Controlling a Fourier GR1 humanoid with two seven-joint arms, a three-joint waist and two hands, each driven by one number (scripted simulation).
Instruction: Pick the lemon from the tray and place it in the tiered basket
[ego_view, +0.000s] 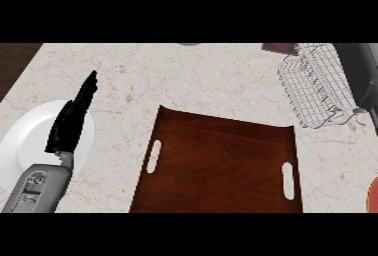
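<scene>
Qty: 1 wood tray, 1 wht plate, 1 wire basket.

The counter is cream marble with tan veins. The tray shows dark reddish-brown wood grain. At left, the plate is white, the left hand black, its forearm grey. The tiered basket, upper right, is silvery wire mesh.

A kitchen: stone counter bearing a white plate, wooden tray and wire basket.
</scene>
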